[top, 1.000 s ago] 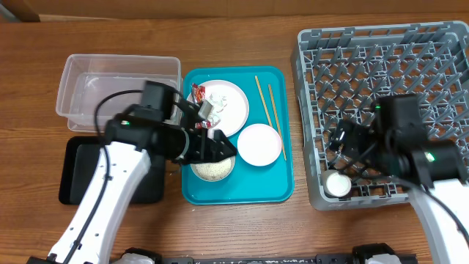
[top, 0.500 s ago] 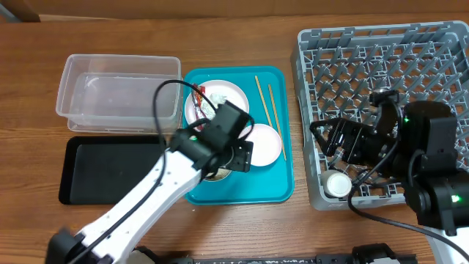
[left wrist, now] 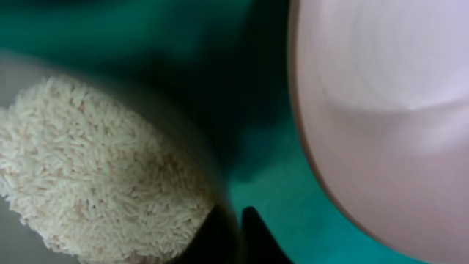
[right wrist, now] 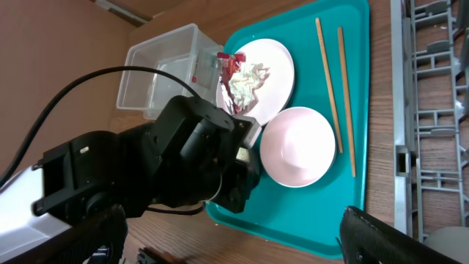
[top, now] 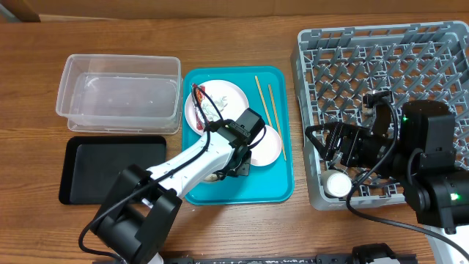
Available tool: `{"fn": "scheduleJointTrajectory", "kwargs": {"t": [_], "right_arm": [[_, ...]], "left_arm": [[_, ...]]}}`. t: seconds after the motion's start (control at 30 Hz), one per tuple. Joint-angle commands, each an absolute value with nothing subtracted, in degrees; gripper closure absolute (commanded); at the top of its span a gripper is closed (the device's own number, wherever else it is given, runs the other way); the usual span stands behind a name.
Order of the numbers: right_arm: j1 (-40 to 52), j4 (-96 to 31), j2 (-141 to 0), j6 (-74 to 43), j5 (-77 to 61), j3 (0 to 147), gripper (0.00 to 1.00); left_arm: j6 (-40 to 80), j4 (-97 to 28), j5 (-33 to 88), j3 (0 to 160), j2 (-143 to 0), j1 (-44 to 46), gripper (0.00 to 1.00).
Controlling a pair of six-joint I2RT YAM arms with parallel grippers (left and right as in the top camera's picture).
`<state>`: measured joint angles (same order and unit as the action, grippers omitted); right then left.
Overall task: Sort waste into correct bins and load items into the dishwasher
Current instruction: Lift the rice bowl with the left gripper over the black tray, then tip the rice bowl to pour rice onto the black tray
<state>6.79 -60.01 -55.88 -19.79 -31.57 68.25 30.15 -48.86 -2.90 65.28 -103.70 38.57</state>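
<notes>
My left gripper (top: 233,163) is down on the teal tray (top: 267,189), shut on the right rim of the bowl of white rice (left wrist: 95,176). In the left wrist view its fingertips (left wrist: 236,236) pinch that rim, with the empty white bowl (left wrist: 381,110) just to the right. Behind them, the flat plate (top: 223,99) carries the red wrapper (top: 198,94) and the tissue wad (top: 215,108). Two chopsticks (top: 264,99) lie along the tray's right side. Over the grey dish rack (top: 381,51) my right gripper (top: 324,145) hangs open and empty, close to the small cup (top: 338,183).
The clear tub (top: 73,70) stands left of the teal tray, with the black tray (top: 88,172) in front of it. Bare wooden table runs along the front edge. My left arm crosses the tray's front left corner.
My left arm came straight down onto the rice bowl, and its jaws went from wide open to shut on the rim. The right gripper shifted slightly over the rack.
</notes>
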Motion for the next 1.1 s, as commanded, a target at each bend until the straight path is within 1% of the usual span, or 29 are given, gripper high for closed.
{"fn": "scheduleJointTrajectory", "kwargs": {"t": [0.0, 0.1, 0.23, 0.37, 0.53, 0.57, 0.7, 0.77, 0.9, 0.93, 1.07], "right_arm": [[6.68, -59.99, -55.59, -19.22, -32.25, 68.97, 0.06], [6.68, -60.12, -55.59, -19.14, -32.23, 68.97, 0.06], [6.68, -60.14, -55.57, -19.03, -32.23, 68.97, 0.06], [6.68, -60.31, -55.59, -19.03, -32.23, 68.97, 0.06], [6.68, -60.31, -55.57, -19.03, -32.23, 68.97, 0.06], [6.68, -60.31, -55.59, -19.03, -32.23, 68.97, 0.06], [6.68, -60.31, -55.57, -19.03, -32.05, 68.97, 0.06], [6.68, -60.31, -55.57, -19.03, -32.05, 68.97, 0.06], [6.68, -60.31, -55.59, -19.03, -32.05, 68.97, 0.06], [6.68, -60.31, -55.59, -19.03, -32.05, 68.97, 0.06], [6.68, -60.31, -55.57, -19.03, -32.05, 68.97, 0.06]], "left_arm": [[32.47, -49.95, -2.57, 65.08, -103.98, 38.89, 0.96], [33.52, -51.81, -2.5, 65.39, -100.64, 38.13, 0.96], [33.45, -53.82, -0.86, 65.43, -92.36, 36.38, 0.96], [32.82, -55.11, 4.86, 65.43, -83.79, 30.87, 0.96], [28.16, -57.25, 18.37, 65.41, -76.2, 18.2, 0.96], [26.72, -58.7, 20.34, 65.41, -74.98, 14.24, 0.96], [22.96, -63.77, 20.69, 65.39, -74.24, 5.15, 0.96], [20.16, -65.04, 22.72, 65.3, -74.5, 0.95, 0.96], [12.36, -64.9, 33.58, 65.28, -76.07, -9.5, 0.96], [8.67, -65.41, 38.81, 65.28, -77.38, -14.46, 0.96], [-3.2, -69.49, 51.53, 65.28, -82.7, -25.91, 0.96]]}}
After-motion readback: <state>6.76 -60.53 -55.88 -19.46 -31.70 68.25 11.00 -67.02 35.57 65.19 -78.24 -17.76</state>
